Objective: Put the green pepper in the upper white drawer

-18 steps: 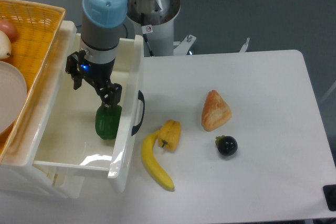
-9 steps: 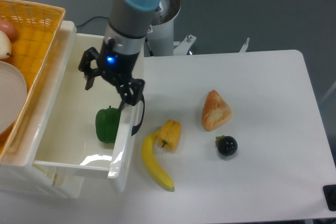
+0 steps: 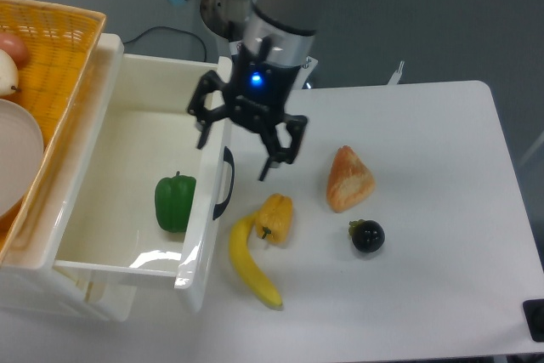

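The green pepper [image 3: 174, 202] lies inside the upper white drawer [image 3: 102, 167], against its right wall near the dark handle [image 3: 223, 183]. My gripper [image 3: 240, 150] hangs open above the table just right of the drawer's wall, with nothing between its fingers. It is well clear of the pepper, up and to the right of it.
On the table lie a yellow-orange pepper [image 3: 275, 218], a banana [image 3: 251, 266], a piece of bread [image 3: 348, 179] and a dark round fruit [image 3: 367, 235]. An orange woven basket [image 3: 51, 40] with a white plate and an onion sits at the left above the drawer.
The gripper let go of the green pepper in the drawer, rose, and moved right out over the table. The pepper stays where it was set down.
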Motion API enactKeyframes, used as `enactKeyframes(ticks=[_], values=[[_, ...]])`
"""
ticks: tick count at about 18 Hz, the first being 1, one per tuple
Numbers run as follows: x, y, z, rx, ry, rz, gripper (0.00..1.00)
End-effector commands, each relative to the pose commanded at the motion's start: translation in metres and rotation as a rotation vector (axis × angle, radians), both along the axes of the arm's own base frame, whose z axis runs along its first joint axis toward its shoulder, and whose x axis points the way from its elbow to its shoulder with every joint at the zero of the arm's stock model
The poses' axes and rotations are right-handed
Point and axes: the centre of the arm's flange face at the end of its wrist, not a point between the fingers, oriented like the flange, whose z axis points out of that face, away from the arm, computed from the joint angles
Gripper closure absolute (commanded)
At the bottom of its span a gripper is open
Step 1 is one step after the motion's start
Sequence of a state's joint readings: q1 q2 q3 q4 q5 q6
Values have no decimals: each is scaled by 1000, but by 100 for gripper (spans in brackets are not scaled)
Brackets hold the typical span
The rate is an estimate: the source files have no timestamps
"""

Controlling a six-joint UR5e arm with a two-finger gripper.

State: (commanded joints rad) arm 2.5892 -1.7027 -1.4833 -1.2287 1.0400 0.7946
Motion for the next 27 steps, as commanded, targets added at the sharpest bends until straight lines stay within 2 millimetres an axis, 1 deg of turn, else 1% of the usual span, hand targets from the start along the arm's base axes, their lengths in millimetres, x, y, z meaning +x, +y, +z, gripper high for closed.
enactKeyframes(ticks=[2, 4, 5, 6, 8, 9, 10, 12, 13, 15, 18, 21, 23, 27], values=[[-18, -15, -4, -4, 0, 32, 0], [-41, -34, -13, -11, -12, 79, 0], [-54, -45, -21, -18, -22, 105, 0], [-66, -51, -36, -32, -39, 117, 0], [-85, -66, -47, -55, -19, 110, 0], [-94, -68, -59, -69, -22, 100, 0], [-106, -77, -70, -90, -24, 110, 0], [-123, -86, -84, -127, -3, 118, 0], [-129, -88, -91, -145, 8, 121, 0], [-141, -88, -111, -190, 29, 122, 0], [-155, -93, -139, -316, 91, 73, 0], [-163, -96, -168, -418, 114, 6, 0], [-165, -97, -180, -444, 124, -51, 0], [-170, -107, -203, -538, 159, -175, 0]])
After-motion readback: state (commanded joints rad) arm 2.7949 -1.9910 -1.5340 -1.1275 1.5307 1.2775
